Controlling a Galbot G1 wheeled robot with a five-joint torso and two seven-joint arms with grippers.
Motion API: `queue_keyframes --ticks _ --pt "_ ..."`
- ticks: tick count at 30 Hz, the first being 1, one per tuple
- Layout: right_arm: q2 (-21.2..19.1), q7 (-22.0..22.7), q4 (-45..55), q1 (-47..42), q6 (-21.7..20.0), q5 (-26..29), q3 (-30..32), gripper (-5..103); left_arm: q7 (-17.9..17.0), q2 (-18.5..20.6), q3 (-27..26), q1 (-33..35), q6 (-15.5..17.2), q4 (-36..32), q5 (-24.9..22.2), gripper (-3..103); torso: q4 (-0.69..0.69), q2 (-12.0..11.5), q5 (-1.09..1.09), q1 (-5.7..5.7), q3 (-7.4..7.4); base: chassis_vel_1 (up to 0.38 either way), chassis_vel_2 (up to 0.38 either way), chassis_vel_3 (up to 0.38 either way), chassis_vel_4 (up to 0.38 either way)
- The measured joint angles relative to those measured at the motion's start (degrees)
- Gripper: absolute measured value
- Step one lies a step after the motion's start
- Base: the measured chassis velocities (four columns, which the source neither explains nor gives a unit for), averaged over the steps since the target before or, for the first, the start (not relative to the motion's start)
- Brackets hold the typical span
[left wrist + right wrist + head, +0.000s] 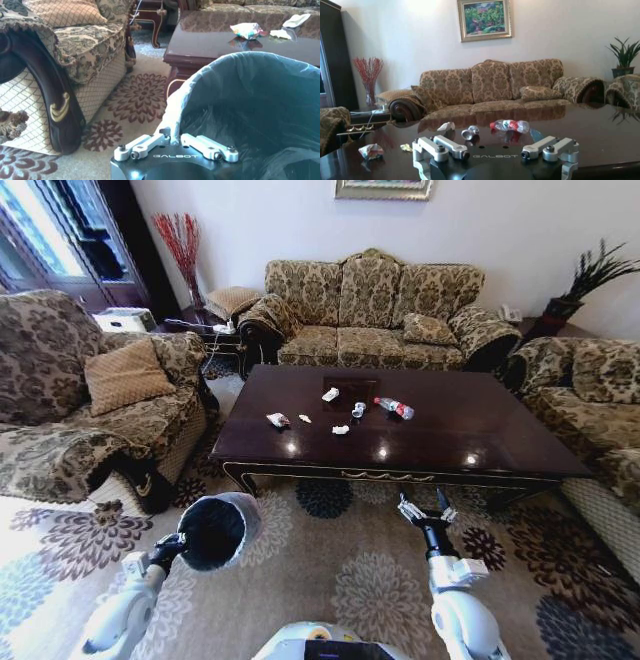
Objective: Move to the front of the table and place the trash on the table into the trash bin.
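Counter [470, 435] fills the space ahead, dark and glossy, with the trash bin [215, 530] clamped at its rim by the left hand [172, 142] just short of the near edge. Right hand [424, 511] hovers spread wide before that edge. Trash [340, 412] lies mid-counter (bottle, scraps, perhaps a small can); advancing squarely should bring it within reach.

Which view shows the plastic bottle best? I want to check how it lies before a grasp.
The right wrist view: the bottle lies on its side on the table, well beyond the open right gripper. The head view shows it smaller, from above. In the left wrist view the trash bin takes up the foreground.
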Motion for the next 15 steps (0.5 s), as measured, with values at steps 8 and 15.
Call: queue_keyframes --ticks 8,15 --pt "0.00 0.01 0.02 0.00 -0.04 -0.01 0.00 100 0.02 0.00 0.04 -0.04 -0.02 0.04 0.03 0 0.00 0.00 0.00 0.00 0.00 0.000 0.000 0.000 0.000" --pt "0.00 0.03 0.05 -0.01 -0.04 -0.01 0.00 100 0.03 0.00 0.05 -0.05 -0.04 0.07 0.04 0 0.00 0.00 0.00 0.00 0.00 0.000 0.000 0.000 0.000"
